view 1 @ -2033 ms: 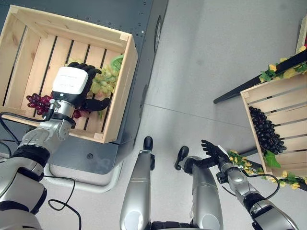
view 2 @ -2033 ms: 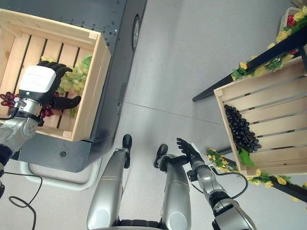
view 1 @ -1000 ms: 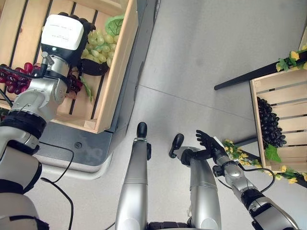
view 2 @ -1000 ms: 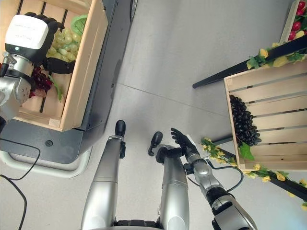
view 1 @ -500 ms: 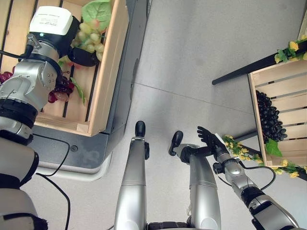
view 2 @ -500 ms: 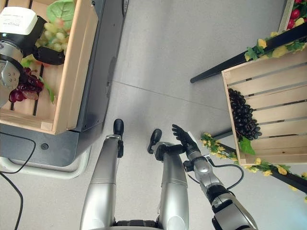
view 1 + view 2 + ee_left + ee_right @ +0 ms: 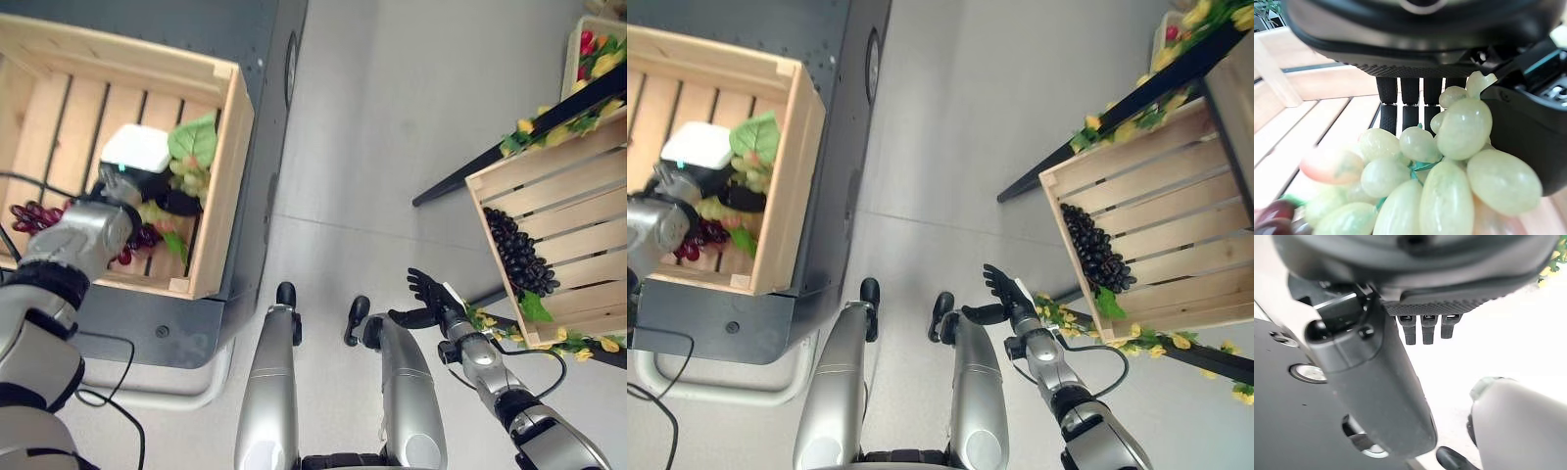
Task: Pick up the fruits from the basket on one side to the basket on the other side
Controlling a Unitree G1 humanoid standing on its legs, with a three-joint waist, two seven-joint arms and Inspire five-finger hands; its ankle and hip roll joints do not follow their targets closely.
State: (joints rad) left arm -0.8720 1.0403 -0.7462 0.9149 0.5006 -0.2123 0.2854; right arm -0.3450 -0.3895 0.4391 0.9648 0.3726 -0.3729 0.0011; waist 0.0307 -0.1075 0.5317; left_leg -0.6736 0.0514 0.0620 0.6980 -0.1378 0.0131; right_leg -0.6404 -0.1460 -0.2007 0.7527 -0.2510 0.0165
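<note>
My left hand [image 7: 135, 152] is inside the wooden crate [image 7: 223, 186] on my left, shut on a bunch of green grapes [image 7: 1449, 161] with a green leaf. In the left wrist view the thumb [image 7: 1528, 122] presses the bunch against the fingers [image 7: 1410, 105]. A bunch of dark red grapes [image 7: 31, 215] lies on the slats beside that hand. On my right, a second wooden crate [image 7: 578, 166] holds black grapes [image 7: 517, 253]. Low between the two crates, my right hand [image 7: 428, 294] hangs open and holds nothing.
The left crate rests on a dark metal stand [image 7: 265, 117]. The right crate sits on a black frame [image 7: 460, 181] trimmed with yellow flowers and leaves [image 7: 549, 338]. A box of red and yellow fruit [image 7: 593, 49] stands at the far right. Grey floor lies between the crates.
The camera has shifted. My left hand has closed on the green grapes, leaf showing beside it. The right hand has stayed low and open.
</note>
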